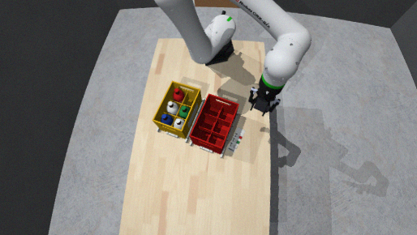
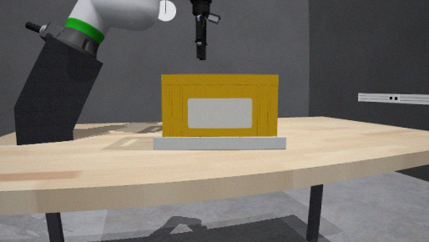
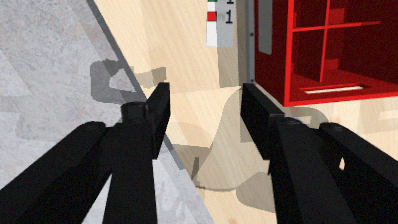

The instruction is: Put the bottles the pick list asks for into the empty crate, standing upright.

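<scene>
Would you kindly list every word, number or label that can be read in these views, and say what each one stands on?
"1": on the white paper pick-list strip, beside its red square, in the wrist view.
Above it, beside a green square, another digit is cut off by the frame edge: unreadable.
"CRX-5iA": red lettering on the white robot arm, top view; the word before it is blurred.
The grey panel on the yellow crate is blank.

Bare test cell: grey concrete floor (image 1: pixel 345 170), dark walls (image 2: pixel 355 54), one wooden table (image 1: pixel 195 194) on black legs, white arm (image 1: pixel 284 44) mounted at its end.
</scene>
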### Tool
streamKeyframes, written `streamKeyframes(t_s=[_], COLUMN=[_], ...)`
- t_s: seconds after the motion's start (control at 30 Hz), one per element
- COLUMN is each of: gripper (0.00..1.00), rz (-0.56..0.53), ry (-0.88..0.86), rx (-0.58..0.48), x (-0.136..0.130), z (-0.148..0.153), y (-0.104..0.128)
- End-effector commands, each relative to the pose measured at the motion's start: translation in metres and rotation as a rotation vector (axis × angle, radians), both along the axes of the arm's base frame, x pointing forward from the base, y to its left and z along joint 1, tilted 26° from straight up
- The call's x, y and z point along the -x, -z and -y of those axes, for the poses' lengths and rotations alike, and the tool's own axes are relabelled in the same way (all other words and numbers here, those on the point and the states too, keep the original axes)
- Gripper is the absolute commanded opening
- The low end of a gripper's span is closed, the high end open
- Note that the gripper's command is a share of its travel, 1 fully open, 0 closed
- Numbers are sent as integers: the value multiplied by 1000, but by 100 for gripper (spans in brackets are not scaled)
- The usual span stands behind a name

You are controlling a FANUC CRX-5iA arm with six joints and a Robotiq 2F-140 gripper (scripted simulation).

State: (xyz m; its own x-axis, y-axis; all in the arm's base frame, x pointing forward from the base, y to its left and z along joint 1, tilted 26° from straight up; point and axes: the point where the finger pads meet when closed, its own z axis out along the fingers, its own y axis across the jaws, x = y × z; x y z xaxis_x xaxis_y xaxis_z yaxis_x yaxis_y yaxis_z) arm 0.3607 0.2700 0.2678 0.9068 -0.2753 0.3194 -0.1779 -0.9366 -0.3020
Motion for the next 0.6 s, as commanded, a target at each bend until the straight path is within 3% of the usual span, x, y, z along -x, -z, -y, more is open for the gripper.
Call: streamKeyframes(t_s=[0.0,0.57], gripper=[44,44], rz=[-3,-3], ry=[-3,-3], rx=[-2,-2], x=[-20,-86], z=[8,41], y=[4,19])
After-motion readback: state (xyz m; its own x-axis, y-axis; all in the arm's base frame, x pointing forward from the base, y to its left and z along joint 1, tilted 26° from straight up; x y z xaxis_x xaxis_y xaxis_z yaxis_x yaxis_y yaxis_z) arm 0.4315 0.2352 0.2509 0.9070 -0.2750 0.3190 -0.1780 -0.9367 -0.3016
